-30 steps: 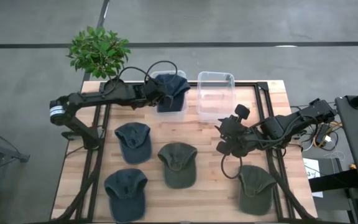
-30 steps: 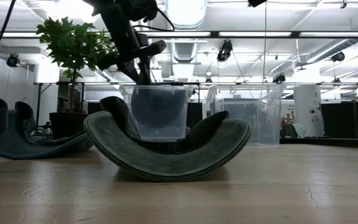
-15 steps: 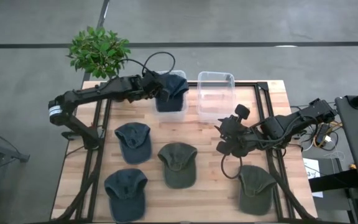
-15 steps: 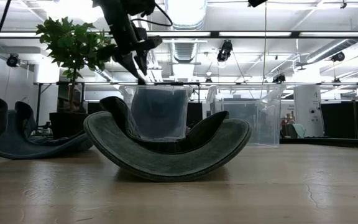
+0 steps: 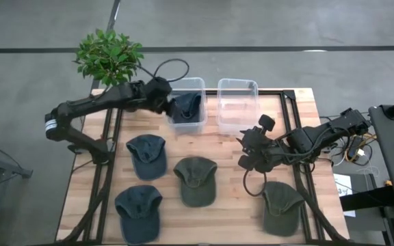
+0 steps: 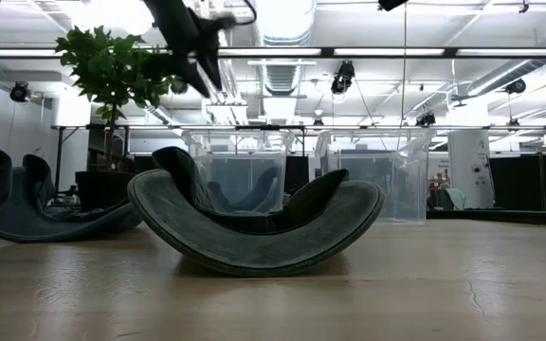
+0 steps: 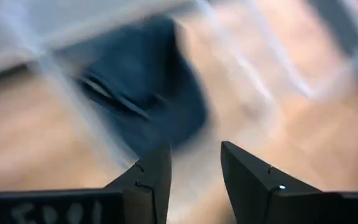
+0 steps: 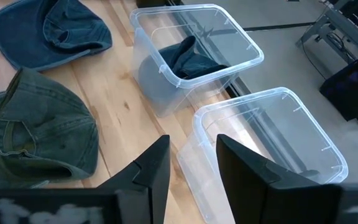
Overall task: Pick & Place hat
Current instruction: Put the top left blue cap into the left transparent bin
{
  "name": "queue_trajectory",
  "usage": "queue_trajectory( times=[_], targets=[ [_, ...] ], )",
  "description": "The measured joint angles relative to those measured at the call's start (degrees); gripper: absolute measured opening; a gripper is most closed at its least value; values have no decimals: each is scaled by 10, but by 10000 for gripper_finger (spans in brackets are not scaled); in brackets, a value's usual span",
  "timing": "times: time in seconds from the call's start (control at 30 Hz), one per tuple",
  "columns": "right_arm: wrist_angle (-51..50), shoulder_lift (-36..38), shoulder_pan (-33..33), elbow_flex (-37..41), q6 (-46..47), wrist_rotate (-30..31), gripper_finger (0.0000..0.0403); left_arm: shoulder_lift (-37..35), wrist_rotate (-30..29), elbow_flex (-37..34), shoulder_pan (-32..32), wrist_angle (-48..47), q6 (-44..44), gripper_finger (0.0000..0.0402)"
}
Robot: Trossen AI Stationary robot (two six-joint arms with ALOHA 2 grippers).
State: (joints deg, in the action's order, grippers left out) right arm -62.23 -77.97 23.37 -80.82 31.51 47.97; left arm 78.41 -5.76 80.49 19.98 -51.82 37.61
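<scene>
A dark blue hat (image 5: 185,107) lies crumpled inside the left clear bin (image 5: 198,87), also seen in the right wrist view as the hat (image 8: 188,57) in the bin (image 8: 166,93). My left gripper (image 5: 161,92) is open and hovers just left of that bin, above its rim, touching nothing; its wrist view shows the gripper (image 7: 194,168) with the blurred hat (image 7: 148,87) beyond it. My right gripper (image 5: 252,152) is open and waits over the table's right middle. Two blue hats (image 5: 147,154) (image 5: 137,208) and two green hats (image 5: 196,179) (image 5: 282,207) rest on the table.
A second clear bin (image 5: 237,102) stands to the right of the first with no hat in it. A potted plant (image 5: 108,56) sits at the far left corner. In the low view a green hat (image 6: 254,227) lies upturned in front of the bins.
My left gripper let go of the blue hat and drew back up and toward the table's left edge. The hat, which lay draped over the top of the left bin, has sunk down inside it.
</scene>
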Motion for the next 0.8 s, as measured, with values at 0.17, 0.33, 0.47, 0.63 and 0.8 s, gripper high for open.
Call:
queue_trajectory(
  times=[0.17, 0.33, 0.47, 0.63, 0.8],
  targets=[
    [-1, 0, 0, 0, 0, 0, 122, -35, 75, -1, -96, -83, 75, 130],
    [-1, 0, 0, 2, 0, 0, 123, -52, 11, -2, -230, -216, 254, 130],
    [-1, 0, 0, 3, 0, 0, 128, -56, -25, -11, -324, -319, 443, 130],
    [-1, 0, 0, 3, 0, 0, 129, -58, -29, -49, -411, -369, 626, 130],
    [-1, 0, 0, 3, 0, -1, 124, -59, -5, -112, -464, -364, 734, 130]
  ],
)
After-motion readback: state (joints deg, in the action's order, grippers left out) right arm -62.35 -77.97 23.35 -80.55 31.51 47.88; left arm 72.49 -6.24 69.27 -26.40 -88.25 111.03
